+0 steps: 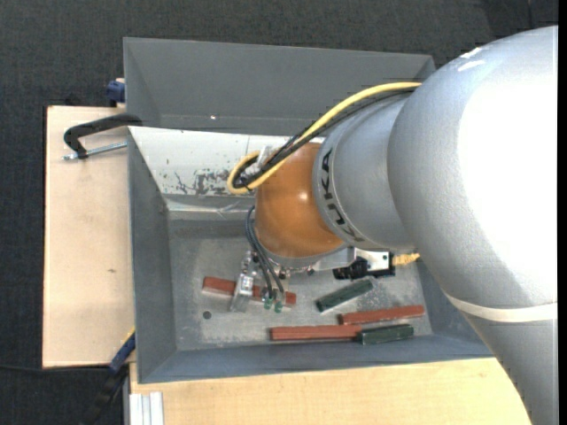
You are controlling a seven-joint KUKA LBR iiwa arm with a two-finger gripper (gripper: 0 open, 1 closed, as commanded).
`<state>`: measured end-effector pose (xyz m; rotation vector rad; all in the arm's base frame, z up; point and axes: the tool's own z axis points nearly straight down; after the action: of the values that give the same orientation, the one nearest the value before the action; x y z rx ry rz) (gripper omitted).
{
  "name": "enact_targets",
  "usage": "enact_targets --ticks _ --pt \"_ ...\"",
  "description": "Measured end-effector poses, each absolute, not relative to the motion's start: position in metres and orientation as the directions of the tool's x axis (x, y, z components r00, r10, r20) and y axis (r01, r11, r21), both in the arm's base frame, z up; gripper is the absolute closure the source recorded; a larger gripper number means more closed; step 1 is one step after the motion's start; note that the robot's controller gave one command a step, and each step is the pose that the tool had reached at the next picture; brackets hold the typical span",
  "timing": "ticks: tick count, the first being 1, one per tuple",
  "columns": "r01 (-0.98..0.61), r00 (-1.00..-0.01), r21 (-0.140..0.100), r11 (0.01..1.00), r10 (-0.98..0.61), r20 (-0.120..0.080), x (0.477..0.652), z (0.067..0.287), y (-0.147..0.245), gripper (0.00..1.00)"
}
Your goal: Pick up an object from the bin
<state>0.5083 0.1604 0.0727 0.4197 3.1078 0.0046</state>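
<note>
Dark carpet is seen around the grey metal bin (149, 264), into which the arm is reached from the right. The gripper (251, 292) is lowered to the bin floor, left of centre, directly over a short red-brown bar (215, 284) lying flat there. How far the jaws are parted cannot be told, nor whether the bar is gripped. To the right, a dark green block (345, 295) is tilted. Near the front wall, two red-brown sticks (310, 333) and a green stick (387, 334) are laid close together.
</note>
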Motion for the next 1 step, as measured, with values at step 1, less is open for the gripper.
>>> enact_targets --ticks 1 --pt "0.26 -0.966 -0.001 0.966 0.26 0.004 0.5135 0.1106 0.1637 1.0"
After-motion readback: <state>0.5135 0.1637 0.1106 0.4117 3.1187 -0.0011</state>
